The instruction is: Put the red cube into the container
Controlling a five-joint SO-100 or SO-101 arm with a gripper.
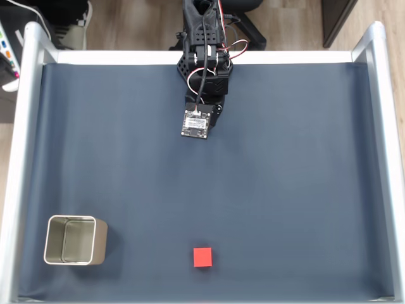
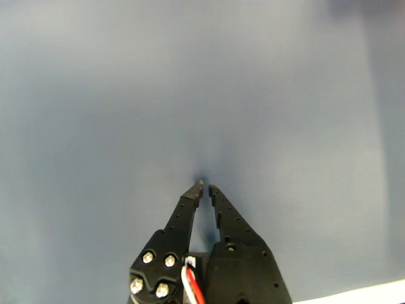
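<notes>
**Q:** Where are you sitting, and why there?

**A:** I am parking folded near the top rail of the table [image 1: 25, 126], arm [image 1: 204, 69] tucked over its base. My gripper [image 2: 205, 186] is pointing down at bare blue mat [image 2: 126, 95] in the wrist view, fingertips all but touching, so narrow, nothing between them. I am judging this as a rest pose: no step of the task is under way yet.

**Q:** Where is the red cube?

**A:** The red cube [image 1: 202, 257] is lying flat on the mat near the bottom edge in the fixed view, roughly straight down the picture from me and well apart from my gripper.

**Q:** And the container?

**A:** The container [image 1: 100, 244] is standing upright near the bottom-left corner in the fixed view, mouth up, well to the left of the cube. Both are sitting in open mat, so I am expecting an unobstructed reach.

**Q:** Orientation of the cube? Long axis?

**A:** I am reading its sides as running close to square with the table edges. It is a cube, so no long axis; either pair of opposite faces is looking equally good for a pinch. I am going to need wider jaws first.
</notes>
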